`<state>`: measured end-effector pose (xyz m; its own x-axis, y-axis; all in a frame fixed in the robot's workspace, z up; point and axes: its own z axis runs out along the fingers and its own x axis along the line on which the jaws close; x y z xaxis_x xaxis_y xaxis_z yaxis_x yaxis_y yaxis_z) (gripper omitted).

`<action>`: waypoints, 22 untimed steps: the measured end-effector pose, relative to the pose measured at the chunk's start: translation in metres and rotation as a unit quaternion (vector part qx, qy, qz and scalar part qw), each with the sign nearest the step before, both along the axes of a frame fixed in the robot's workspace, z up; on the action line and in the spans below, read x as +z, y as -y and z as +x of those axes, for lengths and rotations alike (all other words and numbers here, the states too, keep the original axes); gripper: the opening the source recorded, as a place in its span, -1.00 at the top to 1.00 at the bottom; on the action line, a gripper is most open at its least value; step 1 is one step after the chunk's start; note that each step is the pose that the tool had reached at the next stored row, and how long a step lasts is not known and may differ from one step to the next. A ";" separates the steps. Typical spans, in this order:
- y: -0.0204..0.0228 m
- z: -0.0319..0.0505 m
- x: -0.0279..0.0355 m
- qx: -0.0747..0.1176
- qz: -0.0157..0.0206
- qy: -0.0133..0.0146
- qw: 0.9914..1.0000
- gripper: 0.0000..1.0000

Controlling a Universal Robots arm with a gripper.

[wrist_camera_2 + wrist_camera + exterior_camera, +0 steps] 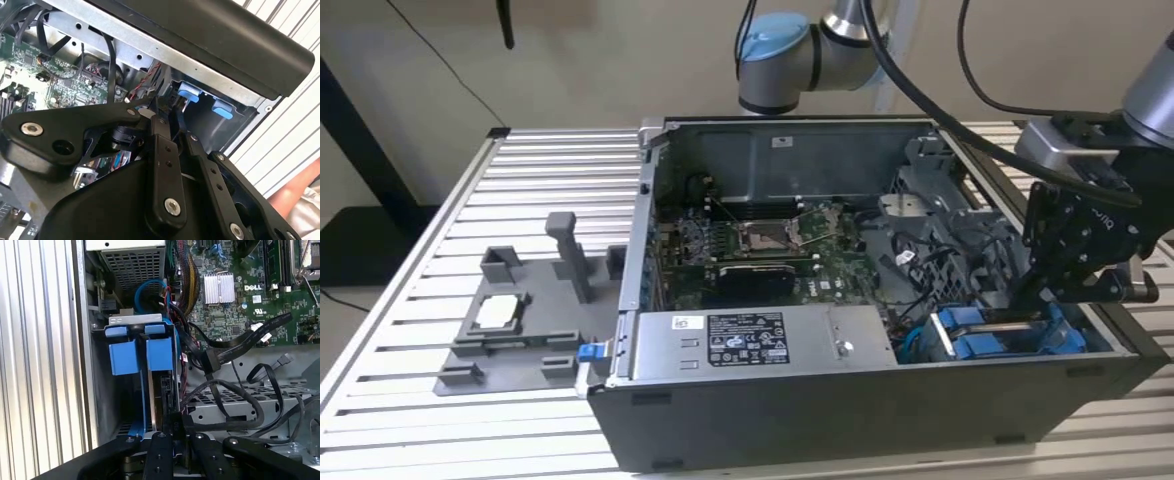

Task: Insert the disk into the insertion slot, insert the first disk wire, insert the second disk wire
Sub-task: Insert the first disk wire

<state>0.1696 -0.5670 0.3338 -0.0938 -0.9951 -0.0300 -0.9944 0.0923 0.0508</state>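
My gripper (1025, 318) reaches down into the front corner of the black computer case on the exterior view's right. There the disk (165, 395), a dark slab in a bright blue frame, stands edge-on in the grey insertion slot (125, 405). In the first wrist view my gripper (175, 432) has its fingers drawn together on the disk's near edge. The second wrist view shows the gripper (170, 127) with its thin fingers (160, 131) close together, pointing at the blue frame tabs (189, 92). Loose black wires with connectors (210, 360) hang beside the slot.
The motherboard (774, 245) and a grey labelled power-supply box (747, 345) fill the case. A grey fixture tray (520, 335) sits on the slatted table at the exterior view's left. A tangle of black cables (235, 395) lies near the bay. A person's arm (300, 195) shows beyond the case.
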 end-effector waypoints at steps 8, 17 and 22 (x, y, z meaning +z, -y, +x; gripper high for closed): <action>0.0008 -0.0002 0.0037 0.000 0.002 -0.001 1.000 0.62; 0.0011 0.0000 0.0058 0.000 -0.002 0.000 1.000 0.62; 0.0004 0.0000 0.0028 0.000 -0.005 0.003 1.000 0.62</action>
<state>0.1696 -0.5673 0.3366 -0.0937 -0.9954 -0.0198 -0.9947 0.0928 0.0446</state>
